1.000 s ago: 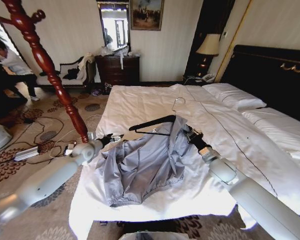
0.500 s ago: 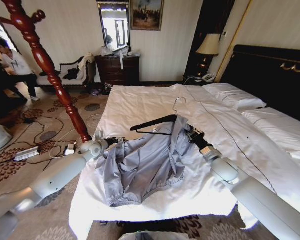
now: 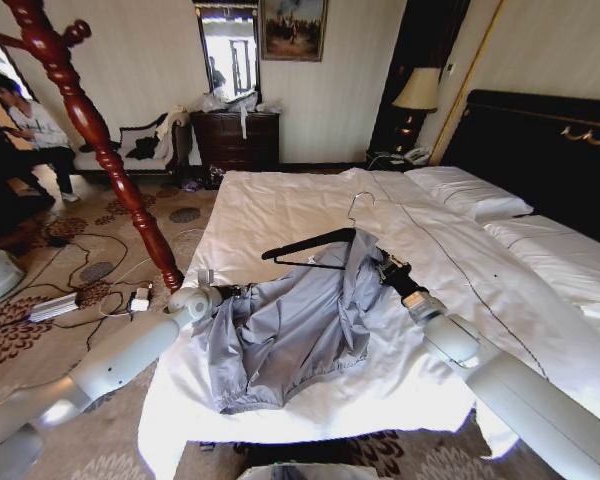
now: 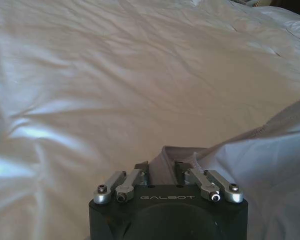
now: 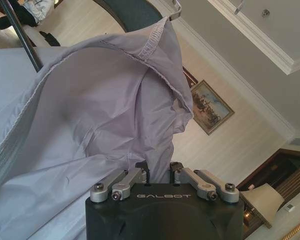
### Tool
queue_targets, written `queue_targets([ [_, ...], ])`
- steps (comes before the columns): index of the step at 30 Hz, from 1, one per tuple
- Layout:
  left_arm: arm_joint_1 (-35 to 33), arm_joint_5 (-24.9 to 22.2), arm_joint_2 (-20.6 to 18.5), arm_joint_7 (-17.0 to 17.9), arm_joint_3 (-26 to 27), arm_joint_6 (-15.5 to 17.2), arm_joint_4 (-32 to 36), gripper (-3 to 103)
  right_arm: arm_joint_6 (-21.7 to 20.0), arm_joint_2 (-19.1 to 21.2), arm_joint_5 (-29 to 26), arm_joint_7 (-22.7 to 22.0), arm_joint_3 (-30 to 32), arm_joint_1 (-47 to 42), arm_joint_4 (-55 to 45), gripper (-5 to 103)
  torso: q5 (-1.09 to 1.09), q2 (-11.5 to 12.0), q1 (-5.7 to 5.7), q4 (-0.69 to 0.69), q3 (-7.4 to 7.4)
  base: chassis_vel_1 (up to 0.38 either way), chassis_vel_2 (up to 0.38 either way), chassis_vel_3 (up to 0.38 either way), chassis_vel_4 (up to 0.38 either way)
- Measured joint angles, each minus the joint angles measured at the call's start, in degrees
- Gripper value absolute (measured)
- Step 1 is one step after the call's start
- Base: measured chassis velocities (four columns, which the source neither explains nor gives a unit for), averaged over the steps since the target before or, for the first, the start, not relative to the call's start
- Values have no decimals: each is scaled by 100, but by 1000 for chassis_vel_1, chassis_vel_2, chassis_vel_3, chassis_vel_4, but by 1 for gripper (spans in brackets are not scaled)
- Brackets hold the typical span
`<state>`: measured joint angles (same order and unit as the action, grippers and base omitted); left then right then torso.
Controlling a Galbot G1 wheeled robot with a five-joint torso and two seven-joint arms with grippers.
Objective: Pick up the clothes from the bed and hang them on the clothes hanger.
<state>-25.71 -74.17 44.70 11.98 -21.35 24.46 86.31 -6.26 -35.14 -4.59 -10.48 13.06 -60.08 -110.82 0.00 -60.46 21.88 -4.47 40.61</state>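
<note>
The grey-blue clothes (image 3: 280, 340) lie crumpled on the near part of the bed (image 3: 280, 200). The black clothes hanger (image 3: 310, 245) pokes out of their upper edge, its wire hook pointing toward the pillows. My left gripper (image 3: 235, 292) is at the jacket's left edge; in the left wrist view the fingers (image 4: 142, 172) are closing on a fold of the clothes (image 4: 270, 165) over the white duvet (image 4: 115, 75). My right gripper (image 3: 385, 268) holds the right edge, raised a little. In the right wrist view the fingers (image 5: 144, 172) clamp the clothes (image 5: 90, 100), with the hanger's bar (image 5: 21, 37) behind the fabric.
A red-brown coat stand (image 3: 100, 140) rises at the left beside the bed. Cables and a power strip (image 3: 80, 295) lie on the carpet under it. Pillows (image 3: 470, 190) and the black headboard (image 3: 540, 150) are at the right; a dresser (image 3: 235, 140) stands by the far wall.
My left arm has come down, lowering its open gripper to the jacket's left edge, where it is now closing. The right gripper, jacket and hanger have shifted very slightly up and right.
</note>
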Motion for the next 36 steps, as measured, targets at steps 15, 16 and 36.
queue_targets([
  [15, -287, 89, -94, 44, 288, -206, 156, 0, 37, -22, 14, -8, 35, -41, -43, 18, -1, 0, 0, 0, 0, 0, 0, 0, 0],
  [16, -306, 77, -134, 43, 388, -238, 192, 0, 36, -22, 14, -8, 35, -20, -44, 18, -1, 0, 0, 0, 0, 0, 0, 0, 0],
  [36, 1194, -869, -1290, 123, 1804, -577, 988, 0, -258, -248, -1185, -217, -2238, 3437, 824, 18, -2, 0, 0, -6, 0, 0, 0, 0, 0],
])
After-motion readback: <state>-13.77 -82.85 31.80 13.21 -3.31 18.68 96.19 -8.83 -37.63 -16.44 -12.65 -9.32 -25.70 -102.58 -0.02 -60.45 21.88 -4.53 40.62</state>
